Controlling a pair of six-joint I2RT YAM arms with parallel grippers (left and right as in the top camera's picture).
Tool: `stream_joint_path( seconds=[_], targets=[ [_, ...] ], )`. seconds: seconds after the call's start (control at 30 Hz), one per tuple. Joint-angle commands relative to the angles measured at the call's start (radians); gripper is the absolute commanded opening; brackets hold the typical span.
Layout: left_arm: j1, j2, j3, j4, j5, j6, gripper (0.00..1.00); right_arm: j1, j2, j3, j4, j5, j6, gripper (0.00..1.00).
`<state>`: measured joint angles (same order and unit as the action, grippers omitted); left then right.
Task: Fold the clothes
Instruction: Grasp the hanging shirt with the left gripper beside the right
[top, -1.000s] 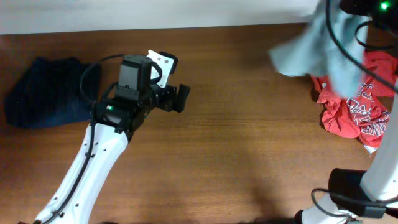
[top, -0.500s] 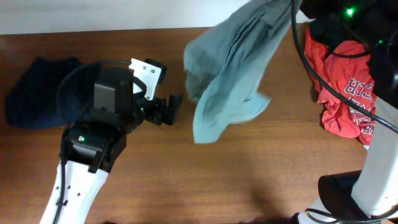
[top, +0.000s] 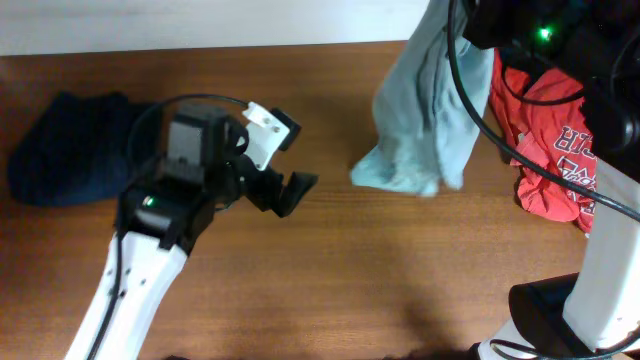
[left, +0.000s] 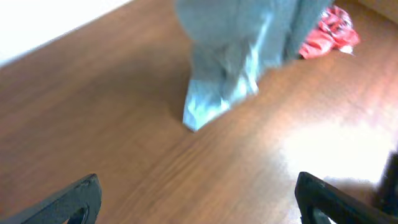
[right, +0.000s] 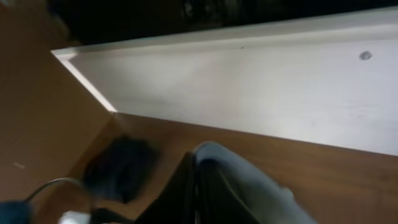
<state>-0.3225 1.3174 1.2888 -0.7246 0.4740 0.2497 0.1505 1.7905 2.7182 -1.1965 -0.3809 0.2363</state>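
The pale grey-blue T-shirt (top: 425, 110) hangs bunched from the top right of the overhead view, its lower end (top: 395, 178) in the air above the wooden table. In the right wrist view my right gripper (right: 196, 180) is shut on the T-shirt (right: 255, 186), which drapes over its right side. My left gripper (top: 290, 185) is open and holds nothing, left of the hanging cloth and apart from it. The left wrist view shows the T-shirt (left: 242, 56) ahead of the wide-apart fingers (left: 74, 199). A dark navy garment (top: 70, 145) lies at far left. Red T-shirts (top: 555, 150) with white lettering are heaped at right.
A white wall (top: 200, 25) runs along the table's back edge. The right arm's base (top: 560, 310) stands at bottom right, with cables (top: 490, 110) hanging by the red heap. Bare wood (top: 400, 270) spans the front middle.
The T-shirt swung out to the left over the table's middle, then back to the right, and now hangs narrower. My left gripper shifted slightly right toward it, still open.
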Motion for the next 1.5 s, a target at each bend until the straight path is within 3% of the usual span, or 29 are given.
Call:
stream_joint_path(
  seconds=[0.0,0.13,0.33,0.43,0.67,1.13,1.47],
  targets=[
    [-0.002,0.074,0.021,-0.002,0.123,0.051,0.99,0.007,-0.011,0.011,-0.008,-0.034,0.004,0.04],
    [-0.002,0.132,0.021,0.024,0.24,0.051,0.99,0.007,-0.011,0.011,-0.027,-0.034,-0.017,0.04],
    [-0.002,0.223,0.021,0.195,0.453,0.013,0.99,0.006,-0.011,0.011,-0.038,-0.034,-0.019,0.04],
    [-0.002,0.276,0.021,0.275,0.454,-0.107,0.99,0.006,-0.011,0.011,-0.038,-0.034,-0.02,0.04],
    [-0.014,0.381,0.021,0.402,0.455,-0.26,0.99,0.006,-0.011,0.011,-0.038,-0.034,-0.02,0.04],
    [-0.141,0.398,0.021,0.551,0.429,-0.266,0.96,0.006,-0.011,0.011,-0.038,-0.034,-0.023,0.04],
    [-0.183,0.409,0.021,0.553,0.244,-0.316,0.93,0.006,-0.011,0.011,-0.039,-0.034,-0.024,0.04]
  ],
)
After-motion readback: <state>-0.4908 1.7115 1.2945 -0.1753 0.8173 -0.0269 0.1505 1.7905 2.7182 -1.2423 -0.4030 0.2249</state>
